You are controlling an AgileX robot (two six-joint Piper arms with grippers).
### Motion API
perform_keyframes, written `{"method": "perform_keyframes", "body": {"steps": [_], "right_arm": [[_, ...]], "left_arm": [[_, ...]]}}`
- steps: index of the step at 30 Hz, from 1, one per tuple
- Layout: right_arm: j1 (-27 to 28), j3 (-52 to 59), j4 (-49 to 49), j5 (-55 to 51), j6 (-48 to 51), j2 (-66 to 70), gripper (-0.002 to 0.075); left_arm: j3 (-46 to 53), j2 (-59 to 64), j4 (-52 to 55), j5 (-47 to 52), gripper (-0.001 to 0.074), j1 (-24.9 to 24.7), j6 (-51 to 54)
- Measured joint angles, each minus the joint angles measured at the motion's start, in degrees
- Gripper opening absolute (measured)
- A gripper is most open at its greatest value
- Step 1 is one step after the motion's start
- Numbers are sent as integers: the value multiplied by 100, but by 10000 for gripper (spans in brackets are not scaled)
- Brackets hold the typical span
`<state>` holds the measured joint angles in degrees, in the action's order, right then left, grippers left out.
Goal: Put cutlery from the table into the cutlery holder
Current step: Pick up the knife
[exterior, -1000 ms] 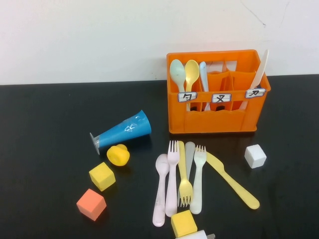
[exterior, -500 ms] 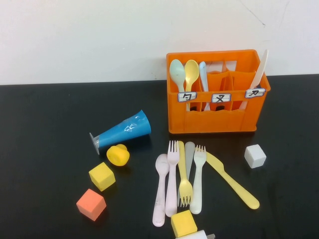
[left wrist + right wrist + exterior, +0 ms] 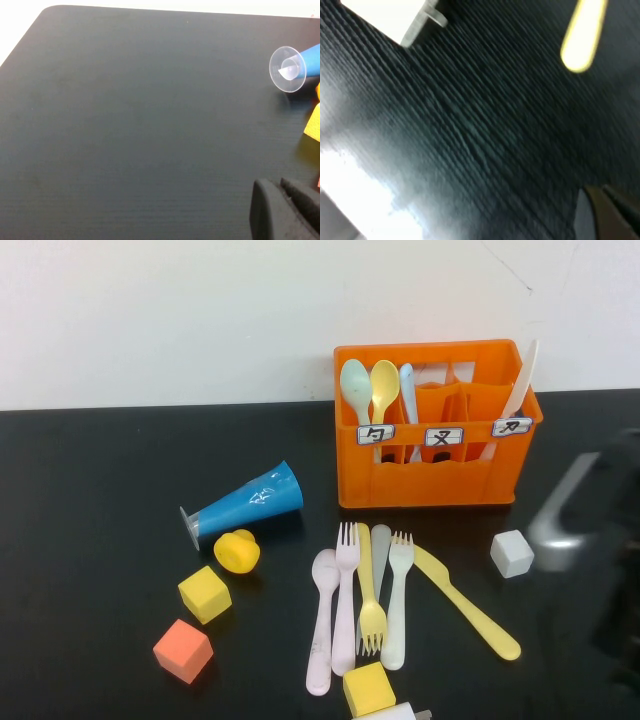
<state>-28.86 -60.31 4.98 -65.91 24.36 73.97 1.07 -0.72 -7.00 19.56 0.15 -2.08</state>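
Near edge, bottom centre of the high view: a yellow cube [image 3: 368, 687] with a white object [image 3: 392, 712] just below it, cut by the frame. Left of these, an orange cube [image 3: 183, 650], a second yellow cube [image 3: 204, 593], and a round yellow piece [image 3: 237, 551] close to the blue cone cup [image 3: 245, 502], which lies on its side with its clear base toward the left. Centre of the black table [image 3: 90, 490]: loose cutlery lying side by side, handles toward the near edge or crossed — pink spoon [image 3: 322, 618], pink fork [image 3: 346, 595], yellow fork [image 3: 369, 600] laid over a grey piece [image 3: 380, 550], white fork [image 3: 397, 600], and a yellow knife [image 3: 465, 601] angled toward lower right. A white cube [image 3: 512, 552] sits right of the knife. Right arm [image 3: 590, 530] shows as a dark blur at the right edge of the high view, mid-height, over the table beside the white cube; right gripper [image 3: 607, 212] appears only as a dark sliver in its wrist view, over bare table with the knife's handle end in frame — jaw opening cannot be told, nothing seen held. Left gripper [image 3: 285, 210] shows in its wrist view only, well above the table, away from the cup; opening cannot be told. Far centre-right: orange holder [image 3: 436, 475], upright, with two spoons in its left compartment, a blue piece in the middle one and a white knife in its right one.
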Motion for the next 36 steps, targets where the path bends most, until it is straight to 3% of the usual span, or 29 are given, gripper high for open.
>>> {"method": "perform_keyframes", "body": {"steps": [6,13,15,19,22,36], "right_arm": [[-601,-843,-169,64,-73,1177,-3],[-689,-1742,-240,-16,-73,2214,19],[-689,-1910,-266,-25,-86,2447,86],[-689,-2144,-305,91,-213,2897,304],[-689,-2266,-386,292,-290,3159,386],[-530,-3207,-712,136,-525,4394,356]], "left_arm": [[0,0,0,0,-1,0,0],[0,0,0,0,-1,0,0],[0,0,0,0,-1,0,0],[0,0,0,0,-1,0,0],[0,0,0,0,-1,0,0],[0,0,0,0,-1,0,-14]]}}
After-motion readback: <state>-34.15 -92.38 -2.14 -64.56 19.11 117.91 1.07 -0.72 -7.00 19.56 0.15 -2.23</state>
